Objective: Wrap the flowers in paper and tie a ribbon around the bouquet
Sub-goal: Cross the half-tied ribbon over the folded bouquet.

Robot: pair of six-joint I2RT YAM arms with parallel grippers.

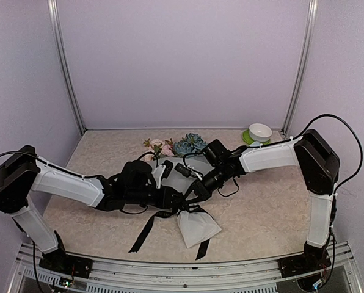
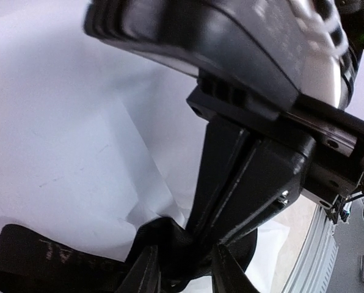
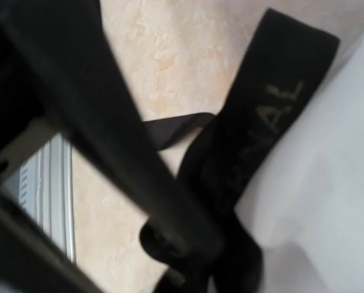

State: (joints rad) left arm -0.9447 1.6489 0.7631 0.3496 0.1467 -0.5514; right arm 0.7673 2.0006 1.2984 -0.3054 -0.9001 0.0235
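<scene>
The bouquet lies on the table with its flowers [image 1: 189,144] at the far end and the paper [image 1: 198,227] cone pointing toward the near edge. The black ribbon [image 1: 144,232] crosses the cone's waist, its tails trailing toward the front. My left gripper [image 1: 177,199] sits at that waist, its jaws a little apart around the bunched ribbon [image 2: 41,262]. My right gripper [image 2: 197,227] comes down from above, shut, its tips buried in the same bunch. In the right wrist view the lettered ribbon [image 3: 273,104] runs down to the right gripper [image 3: 191,244], over the paper [image 3: 328,183].
A white bowl on a green plate [image 1: 259,133] stands at the back right. Both forearms cross the middle of the table and meet over the bouquet. The metal rail of the near table edge [image 2: 316,256] lies close to the cone's tip.
</scene>
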